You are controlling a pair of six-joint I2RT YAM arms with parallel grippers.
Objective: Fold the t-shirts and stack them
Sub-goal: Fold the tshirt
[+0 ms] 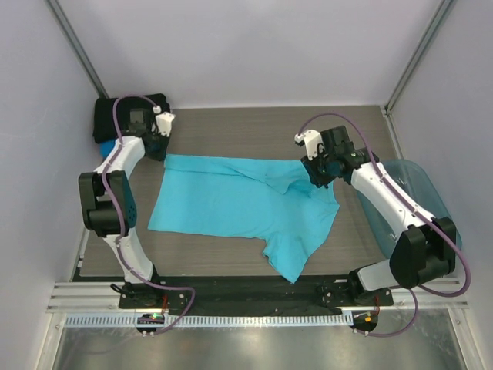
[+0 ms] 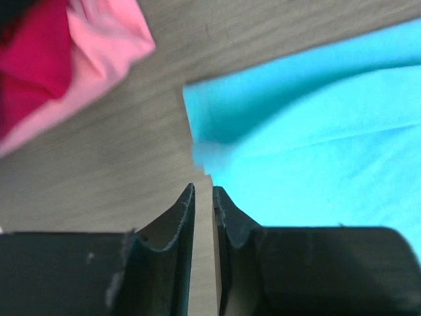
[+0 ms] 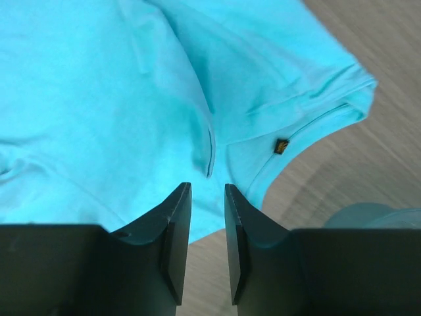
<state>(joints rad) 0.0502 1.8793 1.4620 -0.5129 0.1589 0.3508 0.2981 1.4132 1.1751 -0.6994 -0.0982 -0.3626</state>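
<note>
**Listener:** Where is the shirt you are working on?

**Me:** The turquoise t-shirt [image 1: 239, 204] lies spread across the middle of the table [image 1: 231, 127]. Its hem is toward my left and its collar [image 3: 309, 131] toward my right. One sleeve sticks out toward my bases. Along the far edge the cloth looks turned in on itself, with a crease running back from the neck.

**Listener:** What are your hands doing?

**Me:** My left gripper [image 2: 202, 191] hovers over bare wood just beside the shirt's far left corner. Its fingers are drawn almost together, with only a thin slit between them and nothing in it. My right gripper [image 3: 207, 187] hangs over the neck end, close to a small dark label [image 3: 281, 145]. Its fingers are also close together, with a narrow gap, and I see no cloth caught there.

**Listener:** How much of the job is done?

**Me:** Some of it, I judge. In the far left corner sits a pile with a folded black shirt [image 1: 108, 116] on top. My left wrist camera shows a pink-red shirt [image 2: 66, 66] at that side too, blurred. The turquoise one is at most at its first fold. The near sleeve lies out flat, the body has not been folded end to end, and it has not joined the pile.

**Listener:** Anything else nearby?

**Me:** A translucent teal tub [image 1: 420, 193] stands at the right edge, partly behind my right arm. I cannot see into it.
</note>
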